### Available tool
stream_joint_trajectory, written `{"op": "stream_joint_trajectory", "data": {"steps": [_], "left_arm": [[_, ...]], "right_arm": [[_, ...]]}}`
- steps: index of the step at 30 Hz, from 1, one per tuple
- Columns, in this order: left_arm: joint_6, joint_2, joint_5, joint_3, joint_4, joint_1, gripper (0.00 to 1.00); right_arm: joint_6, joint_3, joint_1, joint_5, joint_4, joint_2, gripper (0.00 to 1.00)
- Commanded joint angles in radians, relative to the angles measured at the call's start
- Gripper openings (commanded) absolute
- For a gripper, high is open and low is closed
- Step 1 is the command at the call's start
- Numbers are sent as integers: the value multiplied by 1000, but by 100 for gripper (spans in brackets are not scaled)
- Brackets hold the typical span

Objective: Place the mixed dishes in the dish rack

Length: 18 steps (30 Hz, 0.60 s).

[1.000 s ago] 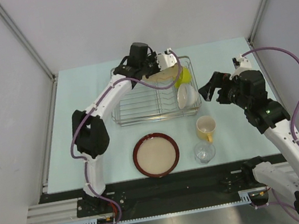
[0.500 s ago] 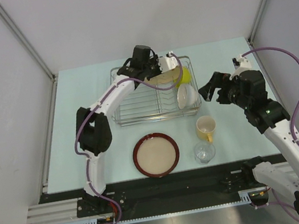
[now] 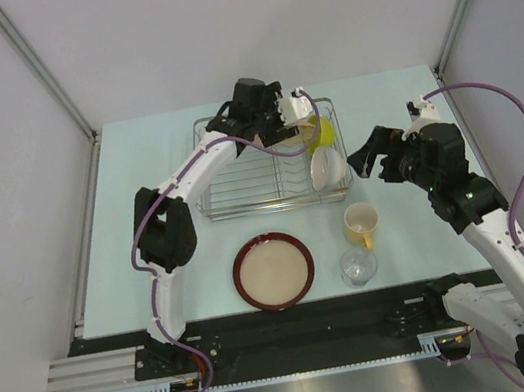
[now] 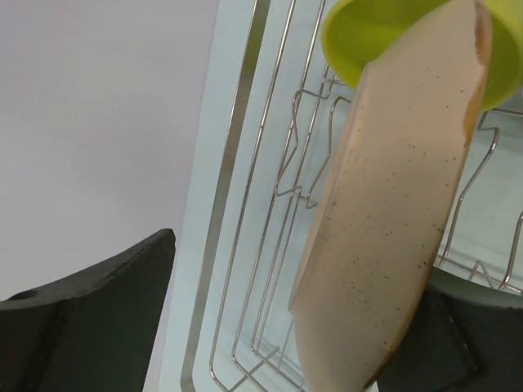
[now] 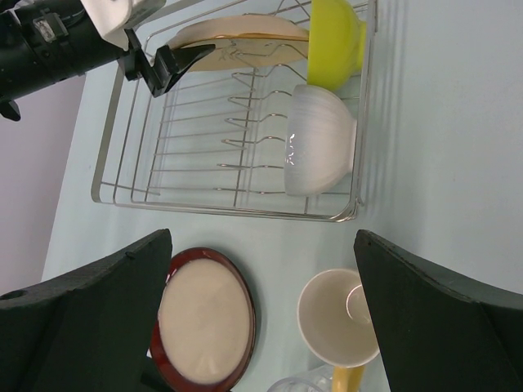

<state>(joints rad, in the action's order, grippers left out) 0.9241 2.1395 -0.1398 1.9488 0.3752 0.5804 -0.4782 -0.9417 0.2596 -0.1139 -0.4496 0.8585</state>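
The dish rack (image 3: 244,210) stands at the back of the table. A tan plate (image 4: 392,212) stands on edge in it and leans on the lime-green bowl (image 4: 376,33). My left gripper (image 4: 298,261) is open around the plate's edge, with a wide gap on the left side. The white bowl (image 3: 328,168) lies in the rack's right end. On the table in front of the rack lie the dark-red-rimmed plate (image 5: 204,314), the yellow mug (image 5: 337,314) and the clear glass (image 3: 359,265). My right gripper (image 5: 261,245) hangs open and empty above them.
Grey walls close in the table on the left, back and right. The rack's (image 5: 229,196) left and middle slots hold nothing. My left arm (image 3: 187,174) reaches over the rack's left end.
My left gripper has opened and let go of the tan plate, which now rests in the rack against the green bowl. The right arm has not moved.
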Motion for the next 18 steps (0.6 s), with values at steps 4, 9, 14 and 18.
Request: {"op": "stream_joint_trajectory", "data": {"steps": [4, 9, 14, 18], "left_arm": [[-54, -145, 8, 0, -3, 6, 91], [-94, -252, 11, -99, 7, 6, 91], [-160, -433, 12, -302, 4, 6, 91], [-208, -562, 34, -444, 48, 2, 91]], "right_arm": [[-14, 3, -3, -9, 23, -7, 100], [-16, 3, -2, -7, -12, 7, 100], [-7, 1, 6, -10, -70, 19, 100], [4, 3, 36, -20, -103, 27, 100]]}}
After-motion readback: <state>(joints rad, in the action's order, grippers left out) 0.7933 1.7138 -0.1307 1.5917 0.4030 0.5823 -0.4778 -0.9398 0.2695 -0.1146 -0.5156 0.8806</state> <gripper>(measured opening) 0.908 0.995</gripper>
